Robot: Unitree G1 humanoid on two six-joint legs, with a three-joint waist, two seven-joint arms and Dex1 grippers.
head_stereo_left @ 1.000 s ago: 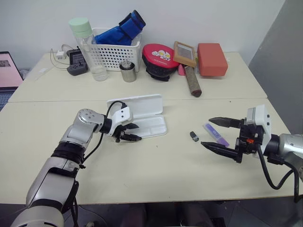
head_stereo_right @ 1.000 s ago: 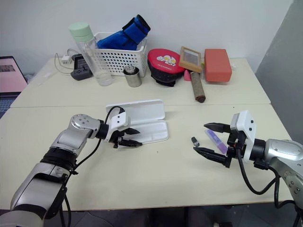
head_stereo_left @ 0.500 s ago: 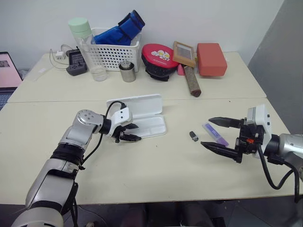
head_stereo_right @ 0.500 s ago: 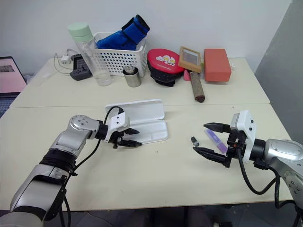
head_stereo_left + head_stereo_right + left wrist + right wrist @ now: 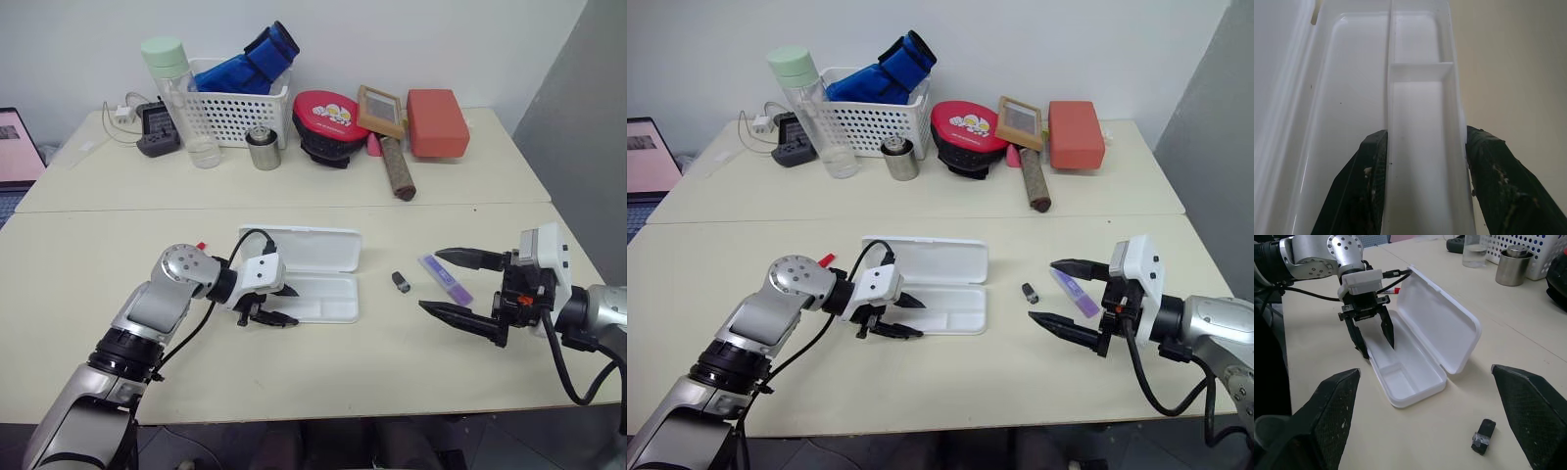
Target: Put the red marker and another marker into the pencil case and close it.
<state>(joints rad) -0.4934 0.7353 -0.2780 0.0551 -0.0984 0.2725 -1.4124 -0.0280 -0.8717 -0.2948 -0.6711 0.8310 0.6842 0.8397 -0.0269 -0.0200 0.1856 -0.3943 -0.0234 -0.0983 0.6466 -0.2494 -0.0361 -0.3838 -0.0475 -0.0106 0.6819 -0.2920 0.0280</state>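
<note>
Your left gripper pinches the front wall of the open, empty pencil case, positioning it. The purple marker lies between your right gripper's spread fingers; the red marker seemingly peeks out behind your left arm. Release, then fetch a marker.

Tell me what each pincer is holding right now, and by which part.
The left pincer grips the pencil case by the front wall of its open tray, one finger inside and one outside. The right pincer stands wide open, holding nothing.
</note>
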